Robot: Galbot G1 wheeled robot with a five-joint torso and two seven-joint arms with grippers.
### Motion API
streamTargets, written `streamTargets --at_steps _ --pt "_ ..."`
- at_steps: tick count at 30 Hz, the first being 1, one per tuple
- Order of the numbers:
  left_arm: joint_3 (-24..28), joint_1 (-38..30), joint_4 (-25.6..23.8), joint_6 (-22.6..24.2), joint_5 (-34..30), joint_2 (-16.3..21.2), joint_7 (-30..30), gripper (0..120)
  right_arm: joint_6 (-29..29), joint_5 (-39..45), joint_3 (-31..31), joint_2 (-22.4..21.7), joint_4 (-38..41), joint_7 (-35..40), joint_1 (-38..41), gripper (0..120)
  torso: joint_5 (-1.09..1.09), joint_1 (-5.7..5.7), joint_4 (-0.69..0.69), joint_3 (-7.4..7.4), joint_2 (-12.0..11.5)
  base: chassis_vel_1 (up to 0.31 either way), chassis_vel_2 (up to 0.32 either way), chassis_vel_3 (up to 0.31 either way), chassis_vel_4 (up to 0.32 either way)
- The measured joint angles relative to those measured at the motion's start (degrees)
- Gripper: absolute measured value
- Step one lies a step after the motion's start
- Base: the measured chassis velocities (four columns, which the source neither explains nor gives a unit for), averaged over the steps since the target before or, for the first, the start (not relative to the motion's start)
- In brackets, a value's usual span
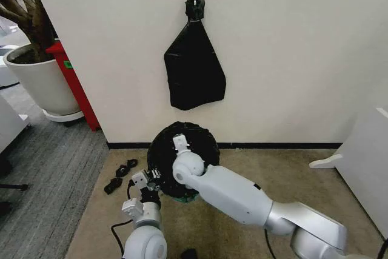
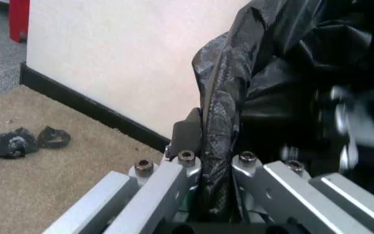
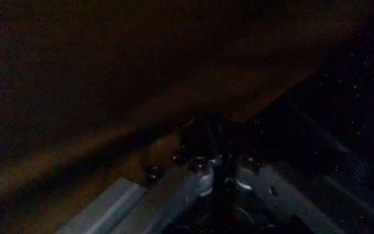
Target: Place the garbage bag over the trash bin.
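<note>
The glossy black garbage bag [image 1: 193,141] lies draped over the round top of the trash bin, against the wall. Of the bin, only a greenish strip of its base [image 1: 180,198] shows below the plastic. My left gripper [image 1: 150,181] is at the bin's left rim, shut on a fold of the garbage bag [image 2: 216,146], which runs between its fingers [image 2: 185,134]. My right arm reaches over the bin, and its wrist [image 1: 182,145] goes down into the bag's mouth. In the dark right wrist view, the right gripper [image 3: 212,146] looks shut on black plastic.
A black bag bundle [image 1: 193,68] hangs from a wall hook above the bin. Black scraps [image 1: 121,174] lie on the carpet to the left, seen also in the left wrist view [image 2: 18,141]. A white plant pot [image 1: 39,80] and a red panel [image 1: 76,86] stand far left, white furniture [image 1: 364,162] right.
</note>
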Motion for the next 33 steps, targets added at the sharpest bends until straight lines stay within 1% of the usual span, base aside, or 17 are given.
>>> streamTargets --at_steps 5,8,9,12,14,18,22,23,28,33 --pt "-0.1 -0.6 0.2 0.0 -0.2 0.1 -0.1 1 0.0 -1.0 -1.7 0.5 1.8 0.1 -2.0 0 -0.01 0.0 0.01 0.0 0.0 0.0 0.0 0.0 0.0" --pt "0.0 -0.5 0.2 0.2 -0.5 -0.3 -0.1 1 0.3 -1.9 -3.6 3.2 0.9 0.3 -1.8 0 -0.01 0.0 0.03 0.0 0.0 0.0 0.0 0.0 0.0" --pt "0.0 -0.5 0.2 0.2 -0.5 -0.3 -0.1 1 0.3 -1.9 -3.6 3.2 0.9 0.3 -1.8 0 -0.01 0.0 0.03 0.0 0.0 0.0 0.0 0.0 0.0" --pt "0.4 0.0 0.2 0.2 -0.4 -0.7 -0.1 1 0.9 -2.6 -3.5 5.7 -1.5 0.1 0.4 0 0.0 0.0 0.04 0.0 0.0 0.0 0.0 0.0 0.0" --pt "0.5 0.3 0.2 0.2 -0.3 -0.8 -0.1 1 1.1 -3.2 -2.5 6.3 -3.1 -0.6 2.0 0 -0.01 0.0 0.05 0.0 0.0 0.0 0.0 0.0 0.0" --pt "0.6 0.5 0.0 0.1 -0.2 -0.9 0.0 1 1.2 -3.8 -0.6 5.8 -4.3 -1.7 3.5 0 0.0 0.0 0.04 0.0 0.0 0.0 0.0 0.0 0.0" --pt "0.4 0.6 -0.2 0.1 -0.2 -0.2 0.0 1 1.4 -4.5 0.2 2.4 -3.5 -2.4 2.2 0 -0.01 0.0 0.01 0.0 0.0 0.0 0.0 0.0 0.0" --pt "0.4 0.6 -0.2 0.1 -0.2 -0.2 0.0 1 1.4 -4.5 0.2 2.4 -3.5 -2.4 2.2 0 -0.01 0.0 0.01 0.0 0.0 0.0 0.0 0.0 0.0" --pt "-0.2 0.1 -0.8 0.2 -0.7 0.5 0.0 1 1.5 -5.7 -1.0 -0.1 -1.0 -2.8 -1.3 0 0.01 0.0 0.01 0.0 0.0 0.0 0.0 0.0 0.0" --pt "-0.3 0.4 -1.0 0.2 -0.8 0.5 -0.1 1 1.5 -6.8 -3.2 0.1 0.6 -2.9 -3.3 0 0.0 0.0 0.02 0.0 0.0 0.0 0.0 0.0 0.0"
